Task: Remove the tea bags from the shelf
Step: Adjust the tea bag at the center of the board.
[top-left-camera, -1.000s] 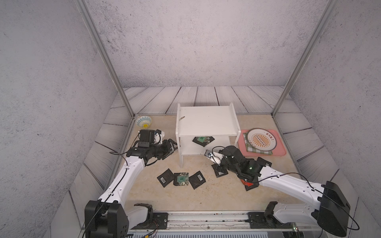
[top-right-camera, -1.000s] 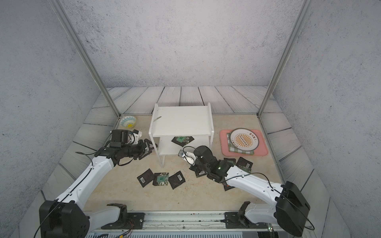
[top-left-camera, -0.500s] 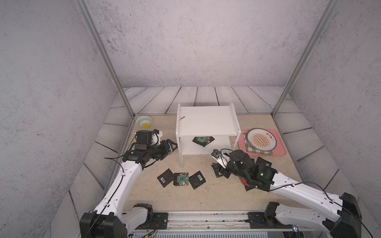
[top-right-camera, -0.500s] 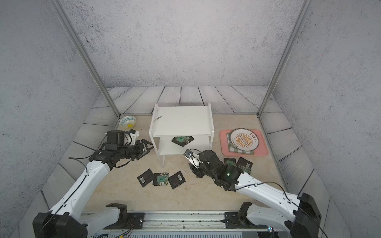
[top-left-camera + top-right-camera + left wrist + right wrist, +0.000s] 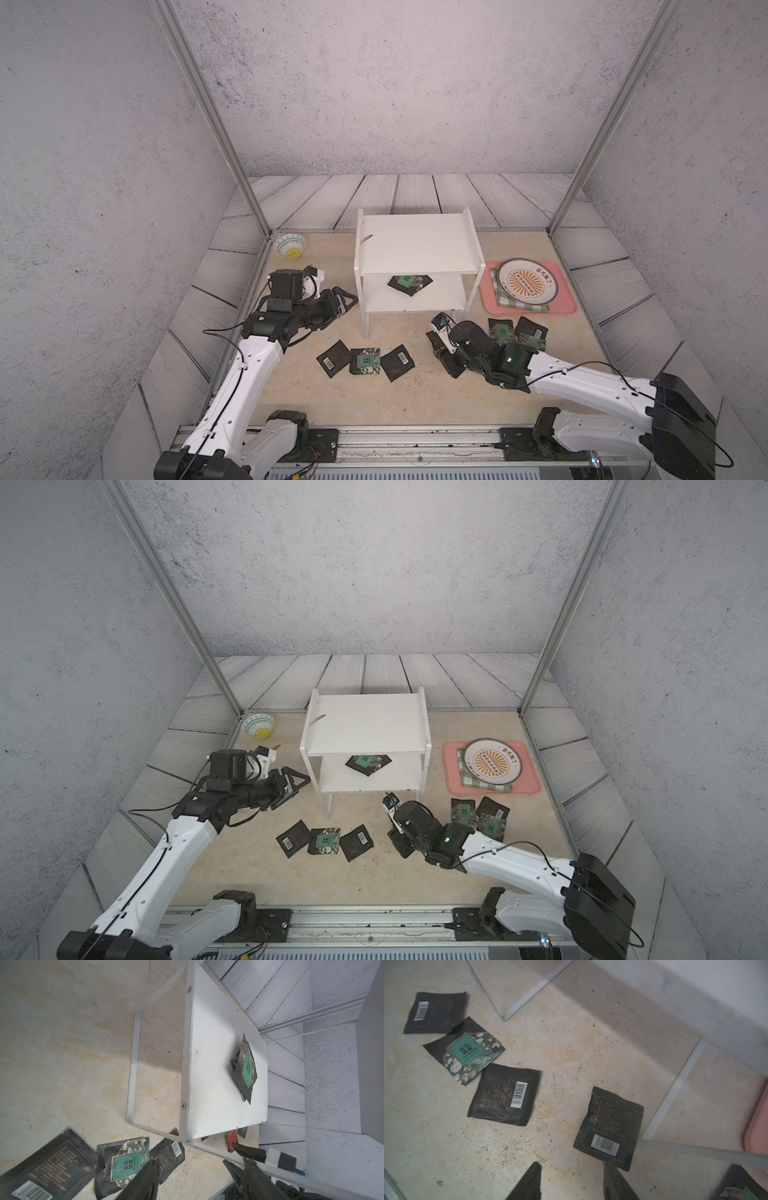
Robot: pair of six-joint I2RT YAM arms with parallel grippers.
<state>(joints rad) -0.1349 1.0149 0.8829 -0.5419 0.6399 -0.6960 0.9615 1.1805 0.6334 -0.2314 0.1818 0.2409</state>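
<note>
The left gripper (image 5: 348, 300) hangs spread and empty, left of the white two-tier shelf (image 5: 415, 245). Three tea bags (image 5: 365, 360) lie on the worktop (image 5: 415, 395) nearer: two black with barcodes and one green floral between them. More overlap on the shelf's lower board (image 5: 440, 297), count unclear. The right gripper (image 5: 571, 1182) is spread and holds nothing, with one fingertip (image 5: 607, 1165) over the edge of a black barcoded sachet (image 5: 609, 1126).

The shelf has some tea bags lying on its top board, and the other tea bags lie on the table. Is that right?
Not quite. The tea bags on the shelf lie on its lower board, not its top board; a top view shows them tucked under the top board. The other tea bags do lie on the table.
</note>
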